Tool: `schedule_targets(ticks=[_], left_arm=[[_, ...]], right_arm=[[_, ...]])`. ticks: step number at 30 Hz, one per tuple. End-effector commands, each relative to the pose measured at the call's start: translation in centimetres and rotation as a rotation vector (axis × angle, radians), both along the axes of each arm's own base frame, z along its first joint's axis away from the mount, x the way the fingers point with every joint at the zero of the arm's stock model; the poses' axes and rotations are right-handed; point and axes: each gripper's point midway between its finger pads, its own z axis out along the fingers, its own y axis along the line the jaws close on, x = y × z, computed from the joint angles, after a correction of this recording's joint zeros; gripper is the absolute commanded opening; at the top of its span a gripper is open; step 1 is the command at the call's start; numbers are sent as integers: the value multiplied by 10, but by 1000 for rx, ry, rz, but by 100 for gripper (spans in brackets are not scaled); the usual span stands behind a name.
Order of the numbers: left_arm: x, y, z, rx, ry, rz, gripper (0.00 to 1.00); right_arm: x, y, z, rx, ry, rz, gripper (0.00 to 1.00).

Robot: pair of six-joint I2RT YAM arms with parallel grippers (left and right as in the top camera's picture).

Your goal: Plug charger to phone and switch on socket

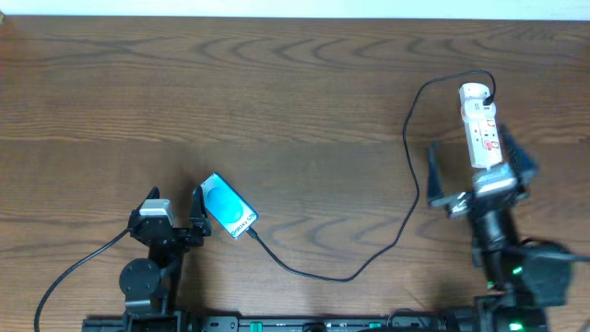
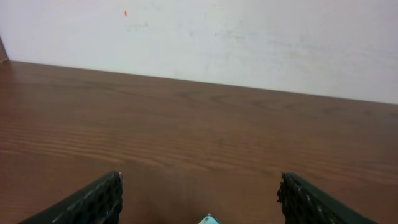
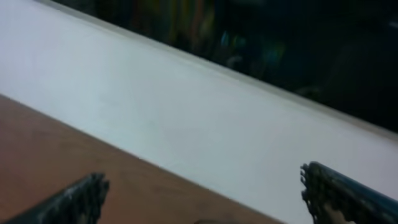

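The phone (image 1: 228, 207), screen bright blue-cyan, lies tilted on the wood table at lower left. The charger cable (image 1: 406, 198), thin and black, runs from the phone's lower end in a loop up to the top of the white socket strip (image 1: 480, 124) at upper right. My left gripper (image 1: 175, 208) is open, its right finger just beside the phone's left corner; a cyan corner of the phone (image 2: 209, 219) shows at the bottom of the left wrist view. My right gripper (image 1: 479, 171) is open, its fingers spread either side of the strip's near end.
A thick black robot cable (image 1: 78, 267) trails from the left arm toward the lower left. A white wall (image 2: 249, 37) stands behind the table's far edge. Arm bases sit along the table's front edge (image 1: 295, 323).
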Motion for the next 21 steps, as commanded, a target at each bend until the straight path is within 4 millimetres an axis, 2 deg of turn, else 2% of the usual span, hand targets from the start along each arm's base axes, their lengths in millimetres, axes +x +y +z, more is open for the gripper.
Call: schedule_targets(ticks=[1,4,11,17,21], left_arm=[[-1,-4,-15,-11,44,-25,81],[-1,-4,-15,-11,44,-25,81],[-1,-4,-15,-11,44,-25,81],[-1,-4,-15,-11,44,-25,81],[-1,-4,-15,-11,44,-25,81]], right_arm=[[-10,6,-59,-38,-81,17,99],[-21,7,-82,-28,-180,22,99],[-18,1,-101,-21,-90,-11,99],[-10,-8,-152,-41,119,-65,99],[-13,-18,-192,-52,283,-119,99]])
